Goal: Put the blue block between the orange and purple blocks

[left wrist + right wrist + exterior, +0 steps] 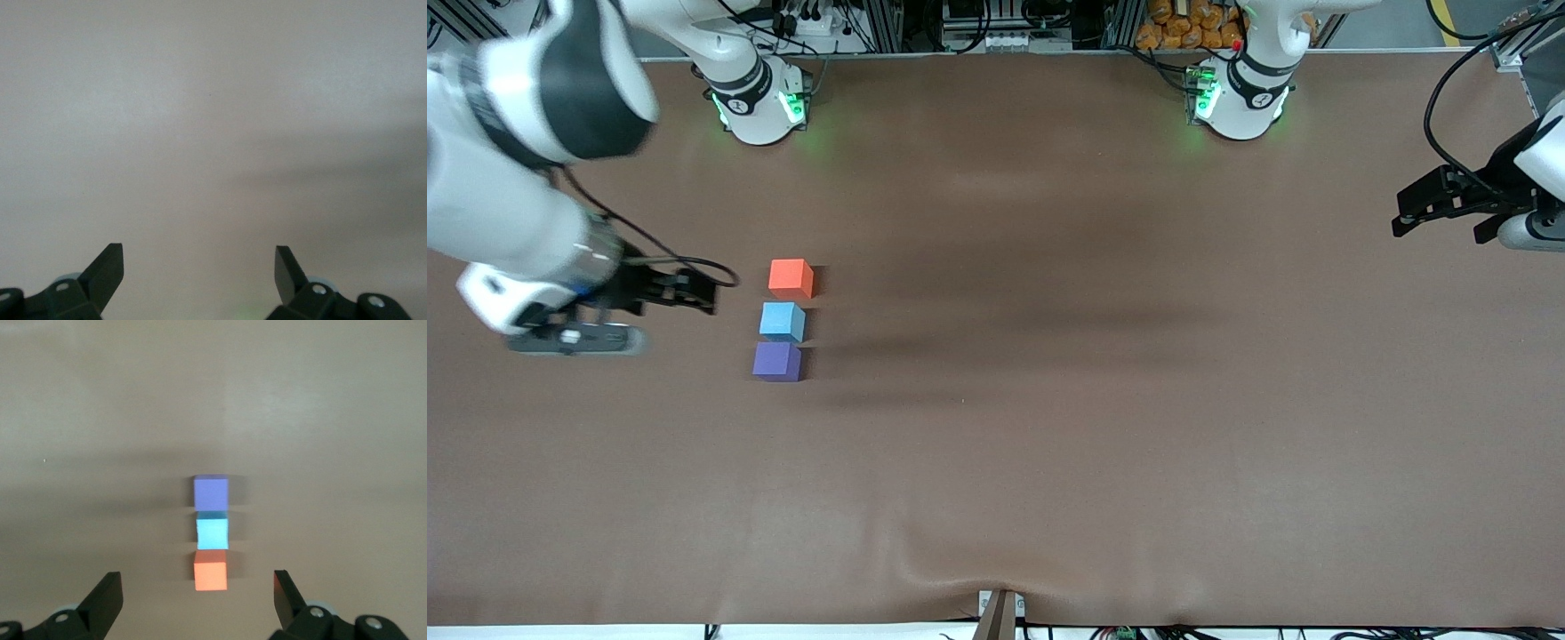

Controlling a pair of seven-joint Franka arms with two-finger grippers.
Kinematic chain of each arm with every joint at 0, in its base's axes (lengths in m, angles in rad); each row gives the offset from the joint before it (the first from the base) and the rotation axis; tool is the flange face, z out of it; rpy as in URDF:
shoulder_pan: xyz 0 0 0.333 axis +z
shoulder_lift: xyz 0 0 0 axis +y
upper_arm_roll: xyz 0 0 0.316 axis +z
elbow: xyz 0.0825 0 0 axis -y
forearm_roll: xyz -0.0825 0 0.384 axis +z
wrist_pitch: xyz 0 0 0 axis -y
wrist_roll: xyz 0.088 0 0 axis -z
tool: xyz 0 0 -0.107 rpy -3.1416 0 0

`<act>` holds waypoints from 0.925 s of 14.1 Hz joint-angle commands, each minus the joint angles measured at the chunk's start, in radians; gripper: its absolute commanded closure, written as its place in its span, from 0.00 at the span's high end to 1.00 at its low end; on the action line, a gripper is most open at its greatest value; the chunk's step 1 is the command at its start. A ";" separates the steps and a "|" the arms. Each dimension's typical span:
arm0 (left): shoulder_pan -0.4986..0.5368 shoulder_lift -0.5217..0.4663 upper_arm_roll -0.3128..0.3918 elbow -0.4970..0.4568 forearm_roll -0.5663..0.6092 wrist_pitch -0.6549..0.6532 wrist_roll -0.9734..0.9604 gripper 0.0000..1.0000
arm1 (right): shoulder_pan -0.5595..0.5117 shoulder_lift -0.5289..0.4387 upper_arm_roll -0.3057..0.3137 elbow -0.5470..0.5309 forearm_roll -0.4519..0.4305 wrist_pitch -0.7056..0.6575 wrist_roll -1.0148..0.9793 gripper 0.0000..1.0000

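While the blue block (pixel 783 320) sits between the orange block (pixel 791 277) and purple block (pixel 776 362), the right gripper (pixel 694 293) hovers beside them, fingers spread and empty. The left gripper (pixel 1436 209) waits over its end of the table (pixel 1103 427), fingers spread too.

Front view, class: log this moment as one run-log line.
blue block: between orange block and purple block | right pincer: open, empty, beside row | left pincer: open, waiting

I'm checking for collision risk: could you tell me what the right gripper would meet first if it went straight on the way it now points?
Probably one of the blocks in the row or the table close by: the open right gripper points almost straight down. Which of these it would meet first is unclear.
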 commanded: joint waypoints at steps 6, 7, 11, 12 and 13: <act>0.002 0.003 0.000 0.012 -0.012 0.000 -0.013 1.00 | -0.231 -0.062 0.110 0.160 -0.042 -0.342 -0.011 1.00; 0.003 0.002 0.000 0.012 -0.012 0.000 -0.013 1.00 | -0.228 -0.097 0.104 0.140 -0.039 -0.342 -0.011 1.00; 0.002 0.003 0.000 0.012 -0.012 0.000 -0.013 1.00 | -0.242 -0.183 0.073 0.005 -0.040 -0.258 -0.085 1.00; 0.002 0.003 0.000 0.012 -0.011 0.000 -0.013 1.00 | -0.242 -0.185 0.044 0.002 -0.040 -0.247 -0.185 1.00; 0.002 0.003 0.000 0.012 -0.012 0.002 -0.013 1.00 | -0.242 -0.185 0.029 -0.008 -0.040 -0.242 -0.227 1.00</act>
